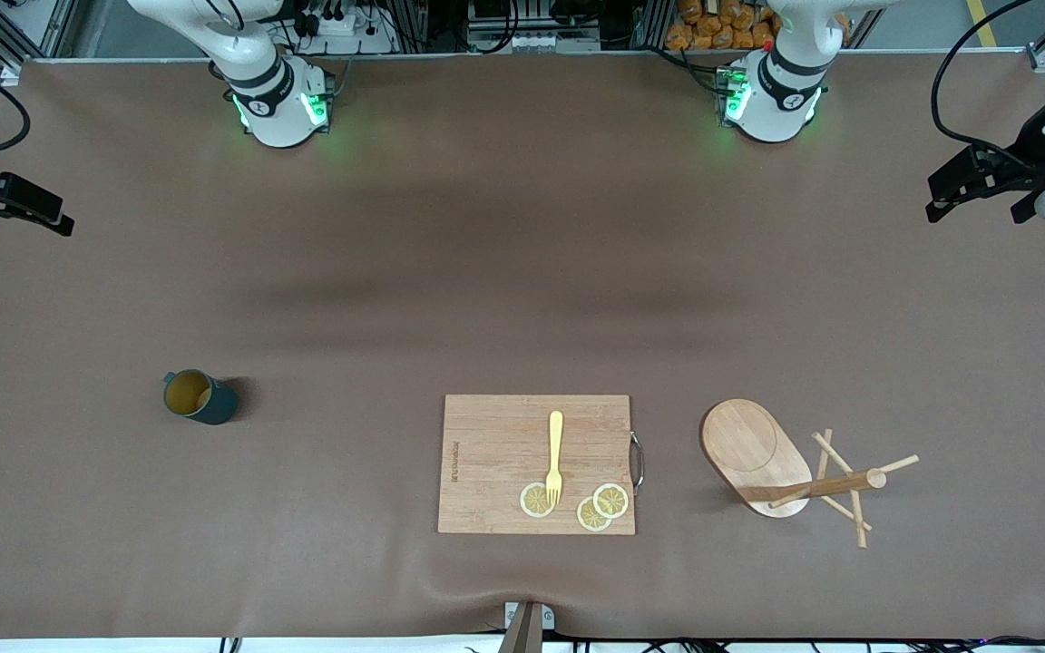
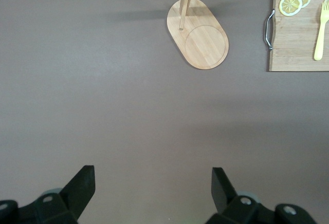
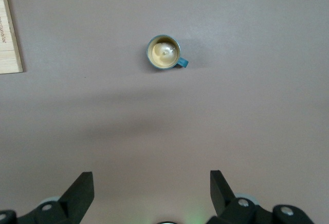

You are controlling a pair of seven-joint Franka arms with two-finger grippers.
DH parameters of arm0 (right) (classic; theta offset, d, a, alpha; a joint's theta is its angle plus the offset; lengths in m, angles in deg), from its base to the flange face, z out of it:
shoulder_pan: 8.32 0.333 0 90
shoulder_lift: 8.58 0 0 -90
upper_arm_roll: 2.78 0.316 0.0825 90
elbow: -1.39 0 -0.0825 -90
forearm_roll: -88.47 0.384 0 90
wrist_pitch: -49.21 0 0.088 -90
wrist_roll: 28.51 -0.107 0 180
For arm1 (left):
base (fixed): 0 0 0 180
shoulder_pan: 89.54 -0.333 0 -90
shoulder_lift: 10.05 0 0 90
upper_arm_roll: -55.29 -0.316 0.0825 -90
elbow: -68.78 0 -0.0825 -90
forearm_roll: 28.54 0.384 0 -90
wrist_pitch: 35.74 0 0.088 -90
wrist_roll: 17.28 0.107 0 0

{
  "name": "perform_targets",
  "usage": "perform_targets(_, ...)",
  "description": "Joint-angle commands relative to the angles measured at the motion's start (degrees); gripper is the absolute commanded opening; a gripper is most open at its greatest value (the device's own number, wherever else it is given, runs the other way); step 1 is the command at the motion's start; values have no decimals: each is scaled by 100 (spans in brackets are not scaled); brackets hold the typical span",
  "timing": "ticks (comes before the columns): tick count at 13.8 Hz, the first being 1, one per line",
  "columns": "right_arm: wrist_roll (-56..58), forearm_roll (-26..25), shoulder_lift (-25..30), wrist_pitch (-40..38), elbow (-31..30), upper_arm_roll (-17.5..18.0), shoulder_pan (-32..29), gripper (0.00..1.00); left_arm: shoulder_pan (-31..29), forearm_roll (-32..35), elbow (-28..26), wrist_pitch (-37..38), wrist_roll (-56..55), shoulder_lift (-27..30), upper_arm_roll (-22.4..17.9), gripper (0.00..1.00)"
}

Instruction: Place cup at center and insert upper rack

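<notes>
Nothing is in hand yet; I judge this to be the very start, with both steps of the task not yet done. The cup [image 1: 199,396] stands upright on the table [image 1: 522,272], well apart from the cutting board [image 1: 536,464], toward the right arm's end, its tan inside showing and its handle plain in the right wrist view. The upper rack [image 1: 781,462], a wooden mug tree, stands just beside the cutting board toward the left arm's end, its post and pegs rising over its oval base. On the cutting board lie a yellow fork [image 1: 555,455] and three lemon slices [image 1: 595,506]. The right pincer [image 1: 10,207] hangs released at the table's edge, farther from the front camera than the cutting board, well apart from the cup; the left pincer [image 1: 985,186] hangs released likewise at its own end. The next move, as I read it, calls for the right arm to come over the cup and descend with jaws straddling its rim or wall.
</notes>
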Motion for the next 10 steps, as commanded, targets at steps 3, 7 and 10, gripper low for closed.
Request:
perform_targets(3,2,45,-27,-94,100,45,-60,100,-68,6,104,58,-39,-4,4,100)
perform_targets(7,10,54,-18,-94,100,45,-77,100,-103,-11,140,58,-48,-65,-4,100)
perform_targets(10,11,54,-18,-103,109,45,-77,100,-112,-11,148,58,39,-127,-4,100)
